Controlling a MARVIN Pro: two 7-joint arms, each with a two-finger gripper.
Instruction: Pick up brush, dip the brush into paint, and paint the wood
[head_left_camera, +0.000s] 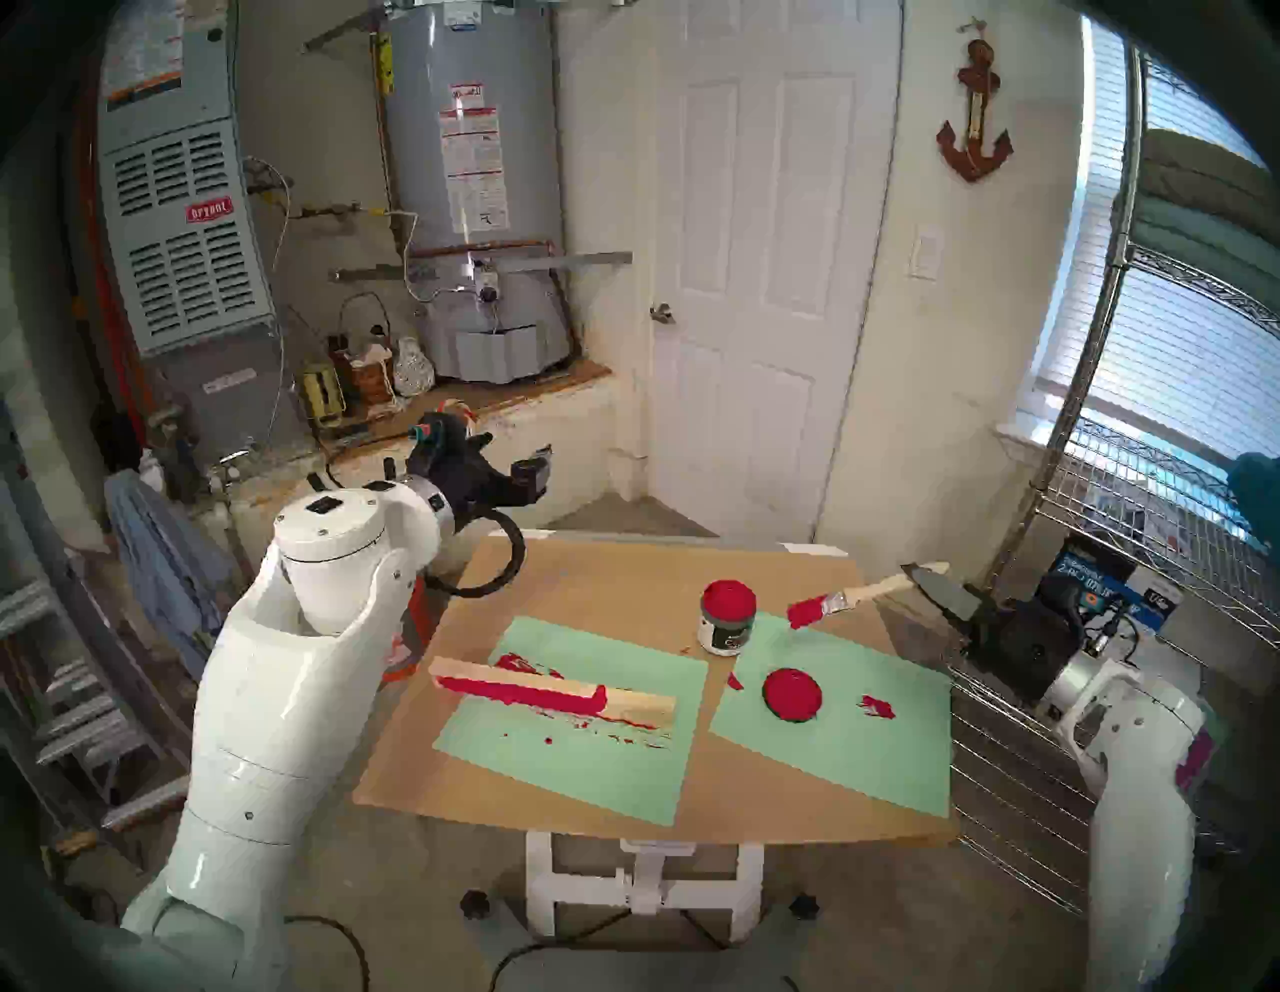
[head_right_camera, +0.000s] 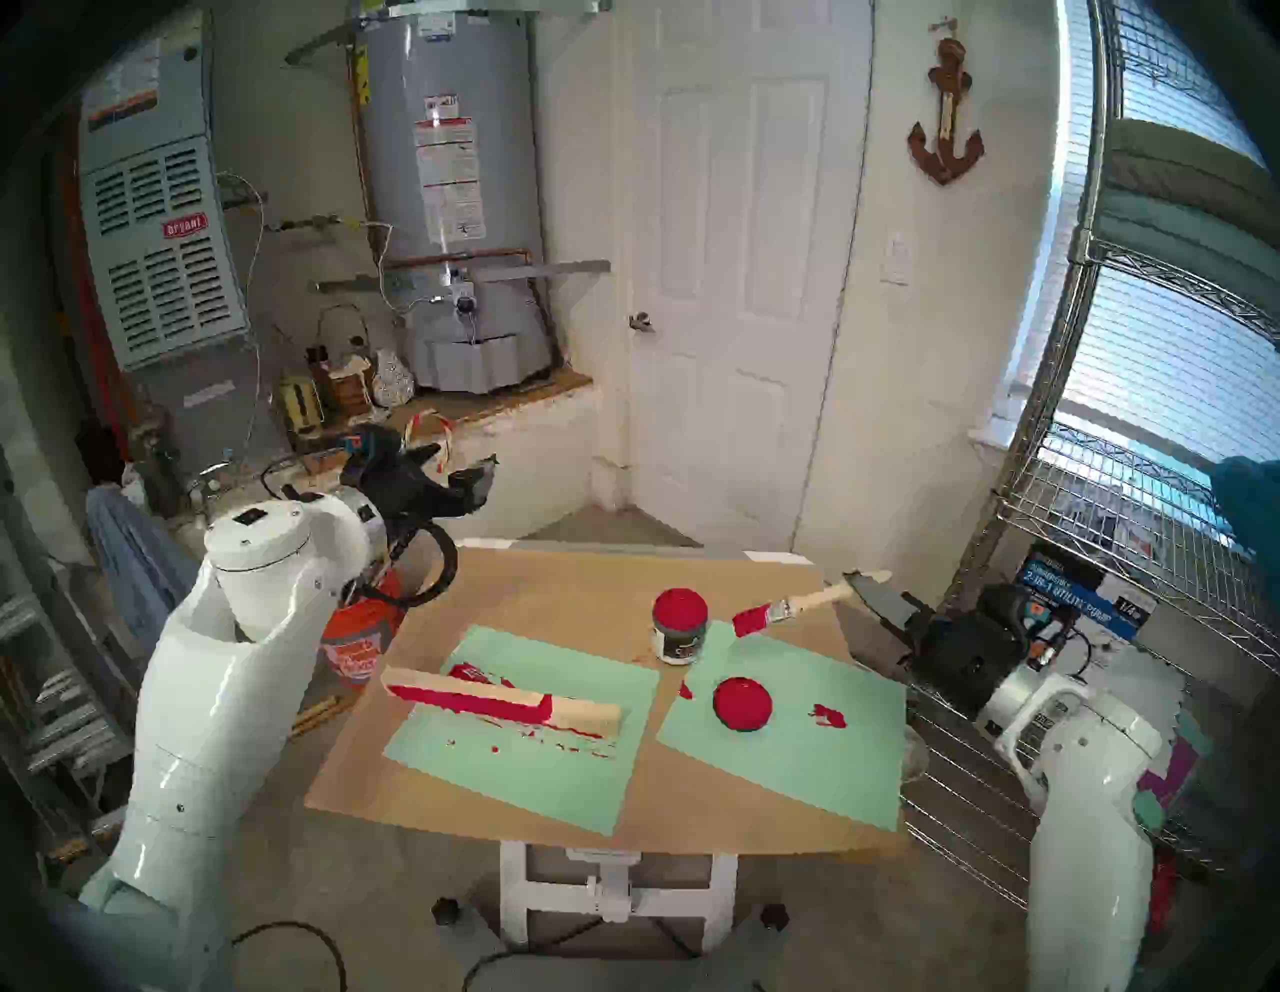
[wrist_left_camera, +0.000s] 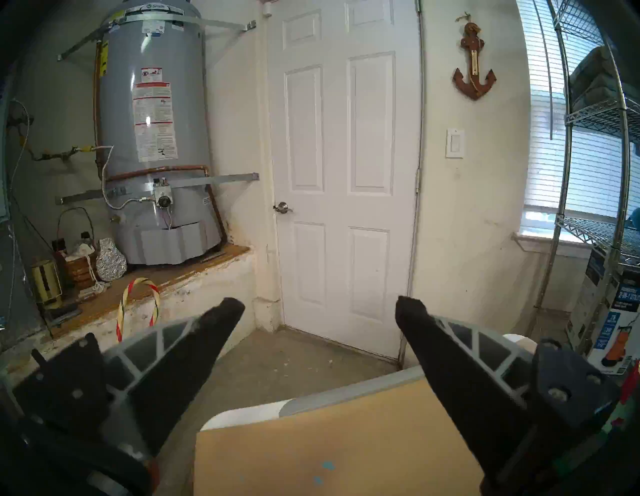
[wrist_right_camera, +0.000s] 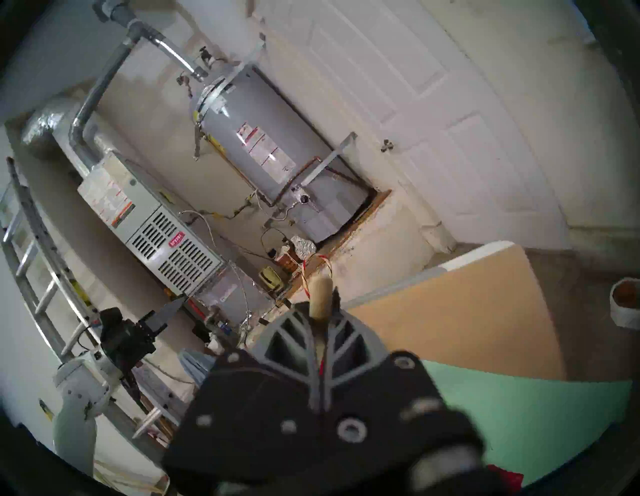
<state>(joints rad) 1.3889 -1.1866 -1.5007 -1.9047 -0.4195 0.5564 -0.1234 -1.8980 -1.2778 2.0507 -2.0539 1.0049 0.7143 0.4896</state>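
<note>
The brush hangs tilted over the table's far right, its crimson bristles just right of the jar. My right gripper is shut on the pale handle's end, which pokes out between the fingers in the right wrist view. Glossy red paint fills the small labelled jar. The wood lies on the left green sheet, its left part coated crimson and its right end bare. My left gripper is open and empty, raised beyond the table's far left corner.
A red-coated lid lies on the right green paper sheet, among red smears. The left green sheet also has red spots. A wire shelf stands close on the right. An orange bucket sits left of the brown table board.
</note>
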